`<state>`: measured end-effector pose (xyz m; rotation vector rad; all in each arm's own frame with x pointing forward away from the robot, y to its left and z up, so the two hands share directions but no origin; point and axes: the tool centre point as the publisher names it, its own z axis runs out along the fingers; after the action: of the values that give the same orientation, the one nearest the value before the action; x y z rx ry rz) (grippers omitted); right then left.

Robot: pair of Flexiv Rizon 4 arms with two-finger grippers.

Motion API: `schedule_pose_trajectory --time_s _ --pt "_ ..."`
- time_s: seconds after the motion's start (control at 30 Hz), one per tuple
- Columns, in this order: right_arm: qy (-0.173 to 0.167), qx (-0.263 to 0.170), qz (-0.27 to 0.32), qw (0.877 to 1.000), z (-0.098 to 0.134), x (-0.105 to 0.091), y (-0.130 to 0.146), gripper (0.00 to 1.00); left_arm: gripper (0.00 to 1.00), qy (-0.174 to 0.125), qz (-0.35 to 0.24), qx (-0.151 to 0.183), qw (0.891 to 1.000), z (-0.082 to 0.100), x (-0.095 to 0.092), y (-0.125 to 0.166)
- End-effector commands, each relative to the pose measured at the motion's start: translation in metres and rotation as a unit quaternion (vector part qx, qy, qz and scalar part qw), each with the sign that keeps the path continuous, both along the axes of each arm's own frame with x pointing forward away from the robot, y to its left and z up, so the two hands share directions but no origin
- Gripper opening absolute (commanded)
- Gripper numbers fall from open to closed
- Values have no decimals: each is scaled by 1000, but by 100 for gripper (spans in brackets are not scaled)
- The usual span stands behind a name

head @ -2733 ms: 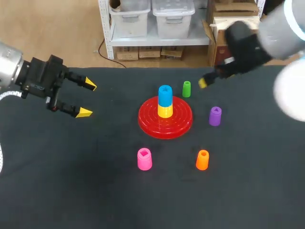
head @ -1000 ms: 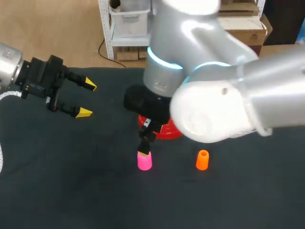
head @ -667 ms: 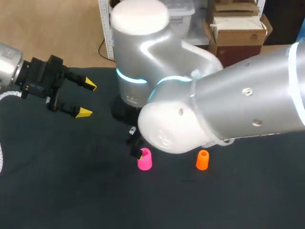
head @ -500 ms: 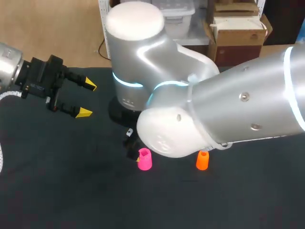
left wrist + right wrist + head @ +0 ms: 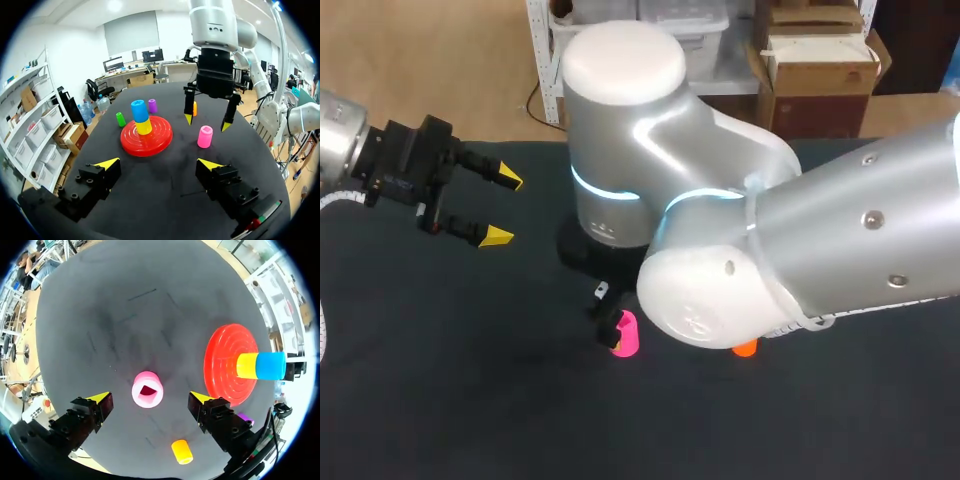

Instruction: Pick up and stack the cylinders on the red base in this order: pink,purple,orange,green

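Note:
The pink cylinder [image 5: 147, 390] stands upright on the black table, in front of the red base [image 5: 230, 365]. My right gripper [image 5: 149, 398] hangs open right above it, one yellow tip on each side and both clear of it. From the left wrist view the same right gripper [image 5: 206, 122] hovers just over the pink cylinder [image 5: 204, 136]. The base [image 5: 146, 136] carries a yellow cylinder [image 5: 144, 126] with a blue one [image 5: 140, 110] on top. Green [image 5: 120, 119], purple [image 5: 152, 105] and orange [image 5: 181, 451] cylinders stand loose. My left gripper [image 5: 502, 208] is open and holds nothing at the table's left.
In the head view my right arm [image 5: 720, 260] covers the base and most cylinders; only the pink cylinder [image 5: 626, 335] and a sliver of the orange one [image 5: 745, 348] show. Bare black table [image 5: 470, 380] lies at the front left.
My right arm swung in from the back right across the base and settled its open gripper over the pink cylinder. The left arm has stayed still.

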<state>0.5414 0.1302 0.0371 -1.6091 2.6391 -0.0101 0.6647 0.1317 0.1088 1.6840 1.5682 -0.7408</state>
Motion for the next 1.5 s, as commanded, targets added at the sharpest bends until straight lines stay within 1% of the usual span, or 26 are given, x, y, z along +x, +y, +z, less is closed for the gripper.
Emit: schedule_pose_trajectory --time_s 0.03,0.1,0.17,0.33,0.4,0.5,0.53,0.6,0.63,0.7,0.73,0.83,0.9,0.97,1.0,1.13,1.2,1.3,1.4,1.5 --pt "3 -9 -2 1000 -4 3 7 99 100 -1 2 0 1000 0 -1 0" --pt "3 -8 -1 1000 -7 3 8 95 100 -1 2 0 1000 0 -1 0" --pt "3 -8 -1 1000 -8 2 9 82 100 -1 2 0 1000 0 -1 0" --pt "3 -5 -2 1000 -10 1 10 64 100 -1 2 0 1000 0 -1 0" --pt "1 -6 -2 1000 -11 1 10 62 100 -1 2 0 1000 0 -1 0" --pt "-3 -12 -3 1000 -10 1 8 57 100 -1 2 0 1000 0 -1 0" --pt "-4 -11 -4 1000 -10 1 6 57 100 -1 2 0 1000 0 -1 0" --pt "-5 -12 -7 1000 -9 0 5 58 100 -1 2 0 1000 0 -1 0" --pt "-5 -12 -7 1000 -8 0 4 63 100 -1 2 0 1000 0 -1 0" --pt "-7 -12 -9 1000 -8 -1 3 69 100 -1 2 0 1000 0 -1 0" --pt "-7 -12 -9 1000 -8 -1 3 66 100 -1 2 0 1000 0 -1 0" --pt "-4 -9 -12 1000 -11 0 1 36 100 -1 2 0 1000 0 -1 0" --pt "-5 -5 -13 1000 -10 0 2 0 100 -1 2 0 1000 0 -1 0" --pt "-12 6 -13 1000 -3 2 1 0 100 -1 2 0 1000 0 -1 0" --pt "-18 10 -17 1000 5 4 -1 0 100 -1 2 0 1000 0 -1 0" --pt "-47 24 -32 998 47 20 -18 0 100 -1 2 0 1000 0 -1 0" --pt "-58 28 -36 997 68 30 -28 0 100 -1 2 0 1000 0 -1 0" --pt "-67 24 -33 997 98 49 -43 0 100 -1 2 0 1000 0 -1 0" --pt "-70 20 -29 997 119 69 -56 0 100 -1 2 0 1000 0 -1 0" --pt "-67 23 -30 997 131 90 -66 0 100 -1 2 0 1000 0 -1 0"
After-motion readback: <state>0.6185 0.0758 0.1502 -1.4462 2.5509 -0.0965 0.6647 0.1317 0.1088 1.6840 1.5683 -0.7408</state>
